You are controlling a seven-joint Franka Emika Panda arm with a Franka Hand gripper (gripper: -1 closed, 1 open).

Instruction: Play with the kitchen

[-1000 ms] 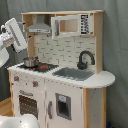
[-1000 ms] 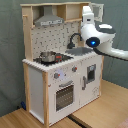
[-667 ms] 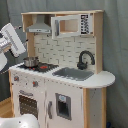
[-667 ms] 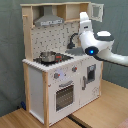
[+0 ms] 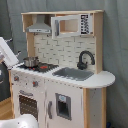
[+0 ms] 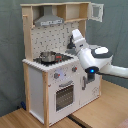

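The kitchen (image 5: pixel 65 75) is a tall white and light-wood toy with a grey hood (image 5: pixel 40 25), a black faucet (image 5: pixel 85 60) over a grey sink (image 5: pixel 74 74), and a metal pot (image 5: pixel 31 61) on the stovetop. Its windowed oven door (image 6: pixel 65 95) and knobs (image 6: pixel 57 76) face forward in the second exterior view. My gripper (image 6: pixel 70 46) hovers in front of the kitchen, apart from the pot. In the first exterior view the gripper (image 5: pixel 18 56) is at the kitchen's left end, close to the pot.
A microwave-like cabinet (image 5: pixel 70 25) sits beside the hood. The kitchen stands on a wooden table (image 6: pixel 100 112). A grey curtain (image 5: pixel 115 45) hangs behind. My white arm (image 6: pixel 97 57) reaches in from the second exterior view's right. A white rounded body (image 5: pixel 20 122) lies at the bottom left.
In the second exterior view the arm has swung left and down, from beside the upper shelf to in front of the faucet. The kitchen has not moved.
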